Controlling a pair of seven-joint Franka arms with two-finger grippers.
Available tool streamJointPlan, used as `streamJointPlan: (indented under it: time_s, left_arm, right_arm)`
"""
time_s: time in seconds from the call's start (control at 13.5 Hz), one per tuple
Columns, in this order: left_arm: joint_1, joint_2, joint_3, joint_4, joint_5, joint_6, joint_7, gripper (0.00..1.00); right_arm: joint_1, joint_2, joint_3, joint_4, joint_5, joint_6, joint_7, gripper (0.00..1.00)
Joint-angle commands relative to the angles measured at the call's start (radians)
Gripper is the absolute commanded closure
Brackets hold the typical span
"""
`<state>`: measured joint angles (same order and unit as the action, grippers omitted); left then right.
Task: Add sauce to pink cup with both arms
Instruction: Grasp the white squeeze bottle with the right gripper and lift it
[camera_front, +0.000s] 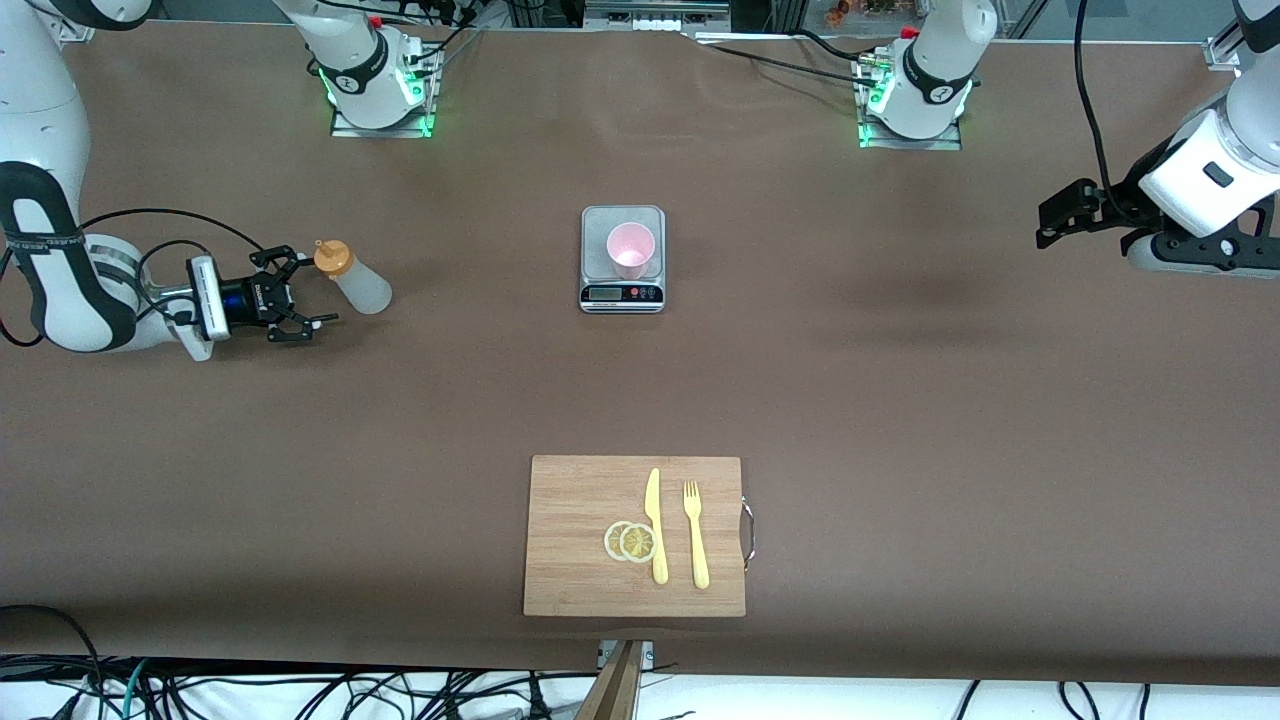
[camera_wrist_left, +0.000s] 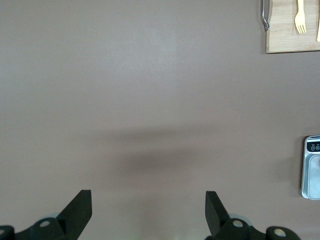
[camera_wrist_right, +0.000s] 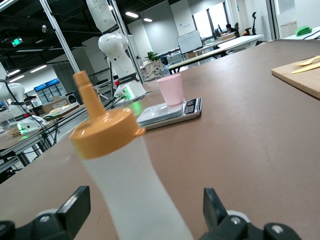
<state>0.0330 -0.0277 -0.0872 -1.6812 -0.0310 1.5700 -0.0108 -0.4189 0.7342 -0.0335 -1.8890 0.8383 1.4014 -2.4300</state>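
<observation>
My bottle is translucent plastic; cup smooth plastic; board wood; table cover matt

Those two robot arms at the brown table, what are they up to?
The right gripper, open, is closing in on a sauce squeeze bottle with an orange cap at the right arm's end of the table; nothing is grasped yet. The pink cup stands on a small kitchen scale mid-table. The left gripper waits open over bare table at its own end. A cutting board with lemon slices, a knife and a fork is untouched.
</observation>
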Motion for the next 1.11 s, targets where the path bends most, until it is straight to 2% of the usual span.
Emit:
streamJointPlan:
  time_s: [0.0,0.59,1.03]
  left_arm:
    - [0.005,-0.003,0.003,-0.006,-0.003,0.002,0.020,0.00]
    - [0.007,0.000,0.004,-0.009,-0.001,0.002,0.020,0.00]
    - [0.007,0.000,0.001,-0.011,-0.001,0.002,0.017,0.00]
  right_arm:
    - [-0.011,0.019,-0.002,-0.036,-0.002,0.002,-0.073,0.00]
    - [0.002,0.025,-0.005,-0.123,0.013,0.042,-0.118,0.00]
    - [0.009,0.017,0.018,-0.114,0.056,0.034,-0.118,0.00]
